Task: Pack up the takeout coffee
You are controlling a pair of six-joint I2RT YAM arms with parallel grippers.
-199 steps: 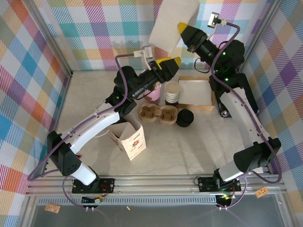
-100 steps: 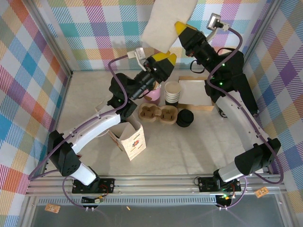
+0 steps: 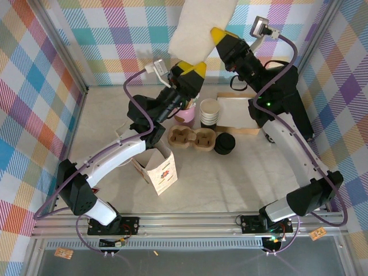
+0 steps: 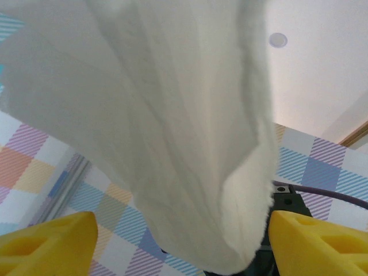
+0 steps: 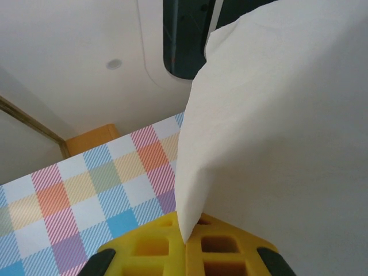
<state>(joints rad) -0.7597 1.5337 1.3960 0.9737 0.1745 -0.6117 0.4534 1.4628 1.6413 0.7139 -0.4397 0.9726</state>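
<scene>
My right gripper (image 3: pixel 220 35) is raised high at the back and shut on an edge of a large cream paper bag (image 3: pixel 201 26). The pinch shows between the yellow fingers in the right wrist view (image 5: pixel 187 238). The bag (image 4: pixel 172 126) hangs down between the yellow fingertips of my left gripper (image 4: pixel 181 233), which is open and apart from the paper on both sides. Seen from above, the left gripper (image 3: pixel 190 70) sits just under the bag's lower end. The takeout coffee (image 3: pixel 225 143), a black disc from above, stands on the table right of a brown cup carrier (image 3: pixel 191 138).
A stack of lidless cream cups (image 3: pixel 209 112) and a pink cup (image 3: pixel 186 117) stand behind the carrier. A flat cardboard tray (image 3: pixel 253 129) with white sheets lies at the back right. A small printed paper bag (image 3: pixel 156 167) stands open at the front left. Checked walls enclose the table.
The left gripper has risen toward the back, up around the bag's lower end, and its jaws have narrowed a little. The right gripper has shifted the bag slightly left.
</scene>
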